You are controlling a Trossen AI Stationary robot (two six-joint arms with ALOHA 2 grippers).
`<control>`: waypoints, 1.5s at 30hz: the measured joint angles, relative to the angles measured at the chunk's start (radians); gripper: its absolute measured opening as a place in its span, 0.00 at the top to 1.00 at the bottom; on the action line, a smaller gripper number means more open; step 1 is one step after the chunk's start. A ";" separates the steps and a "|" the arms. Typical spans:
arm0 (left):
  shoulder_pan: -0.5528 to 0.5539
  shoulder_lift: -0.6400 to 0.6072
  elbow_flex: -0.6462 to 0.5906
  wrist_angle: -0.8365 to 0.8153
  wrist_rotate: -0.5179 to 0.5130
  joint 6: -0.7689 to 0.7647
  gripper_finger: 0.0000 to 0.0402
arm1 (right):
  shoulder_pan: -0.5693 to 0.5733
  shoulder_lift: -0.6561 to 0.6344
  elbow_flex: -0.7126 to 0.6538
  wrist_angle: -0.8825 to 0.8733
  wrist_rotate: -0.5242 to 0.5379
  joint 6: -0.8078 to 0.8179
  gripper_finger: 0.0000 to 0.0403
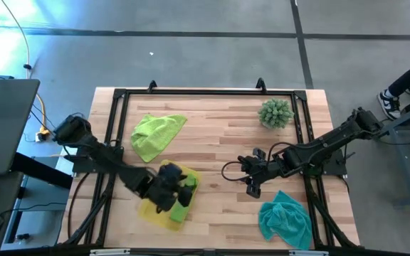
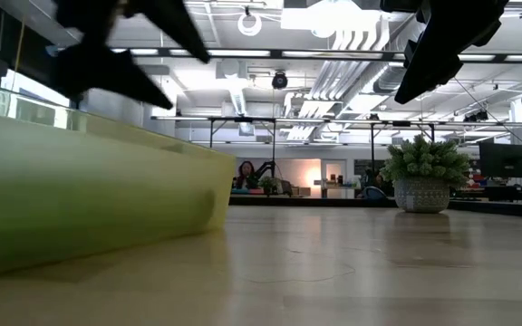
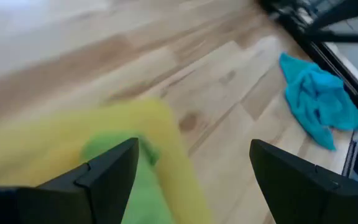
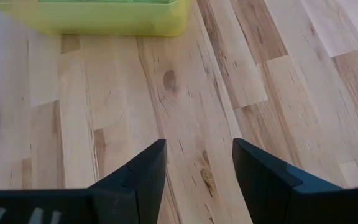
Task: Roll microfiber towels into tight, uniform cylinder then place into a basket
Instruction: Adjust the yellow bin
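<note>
The yellow basket (image 1: 155,210) stands near the table's front left, and its wall (image 2: 89,199) fills the left of the low view. A lime green towel (image 1: 181,212) lies inside it, partly hidden by my left gripper (image 1: 180,193). That gripper hovers open above the basket, its fingers (image 3: 110,174) wide apart with nothing between them. A second lime towel (image 1: 156,134) lies crumpled on the table at the far left. The teal towel (image 1: 285,220) lies bunched at the near right. My right gripper (image 1: 248,174) hangs open over bare wood at mid-table, pointing toward the basket (image 4: 104,18).
A spiky green plant in a pot (image 1: 276,112) stands at the far right of the table. A black frame (image 1: 205,91) runs along the table's edges. Bare wood (image 1: 219,142) lies between the basket and the right arm.
</note>
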 joint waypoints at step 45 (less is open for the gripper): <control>0.069 -0.041 -0.003 -0.444 0.434 0.492 0.32 | 0.000 0.000 0.000 0.008 0.000 0.000 0.56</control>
